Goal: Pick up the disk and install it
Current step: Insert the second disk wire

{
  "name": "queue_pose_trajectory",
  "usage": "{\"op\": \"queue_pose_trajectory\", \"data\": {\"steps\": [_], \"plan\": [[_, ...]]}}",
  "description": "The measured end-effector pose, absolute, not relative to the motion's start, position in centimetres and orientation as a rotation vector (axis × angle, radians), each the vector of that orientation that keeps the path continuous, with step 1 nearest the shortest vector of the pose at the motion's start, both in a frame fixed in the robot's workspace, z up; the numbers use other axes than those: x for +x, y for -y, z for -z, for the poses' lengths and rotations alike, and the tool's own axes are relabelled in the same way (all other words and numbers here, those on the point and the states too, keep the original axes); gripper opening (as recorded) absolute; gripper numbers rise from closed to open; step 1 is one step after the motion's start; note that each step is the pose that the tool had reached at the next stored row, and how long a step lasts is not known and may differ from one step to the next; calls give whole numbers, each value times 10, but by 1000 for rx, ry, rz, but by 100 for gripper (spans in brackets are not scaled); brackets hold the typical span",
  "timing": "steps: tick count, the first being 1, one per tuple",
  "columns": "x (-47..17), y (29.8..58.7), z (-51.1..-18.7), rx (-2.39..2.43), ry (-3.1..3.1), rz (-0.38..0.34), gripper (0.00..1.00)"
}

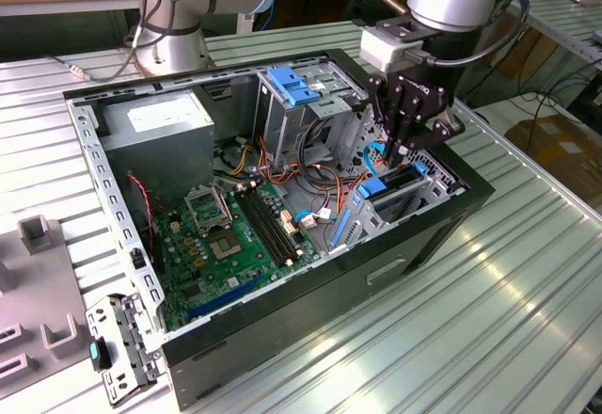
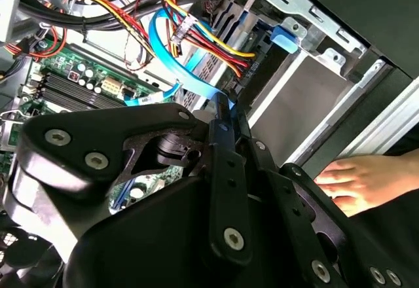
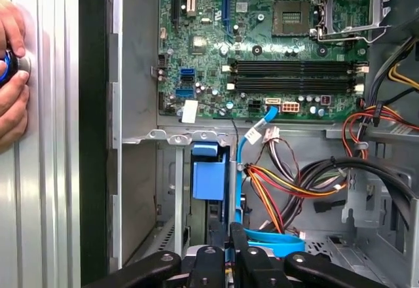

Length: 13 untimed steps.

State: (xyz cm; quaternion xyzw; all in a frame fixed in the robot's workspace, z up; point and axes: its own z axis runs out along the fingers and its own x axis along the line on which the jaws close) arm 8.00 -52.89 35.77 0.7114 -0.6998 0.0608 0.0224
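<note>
Your gripper [image 1: 406, 147] hangs over the drive cage [image 1: 419, 191] at the case's [image 1: 282, 339] corner, fingers [image 3: 237, 245] drawn together on a blue cable. The disk [image 3: 209, 177] stands on edge in that cage, below the fingers. A hand [image 3: 10, 78] rests on the table [image 1: 489, 320].

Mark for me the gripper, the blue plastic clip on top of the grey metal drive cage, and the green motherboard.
Gripper [image 1: 411, 141]: exterior view, between its fingertips.
Blue plastic clip [image 1: 293, 87]: exterior view, its top face on the grey metal cage.
Green motherboard [image 3: 262, 33]: first wrist view, bare board beside the processor socket.
</note>
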Motion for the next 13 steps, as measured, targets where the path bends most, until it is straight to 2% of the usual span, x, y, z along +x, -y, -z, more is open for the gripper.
{"op": "queue_pose_trajectory", "data": {"steps": [13], "plan": [[78,548,-353,2255,2218,-136,16]]}}
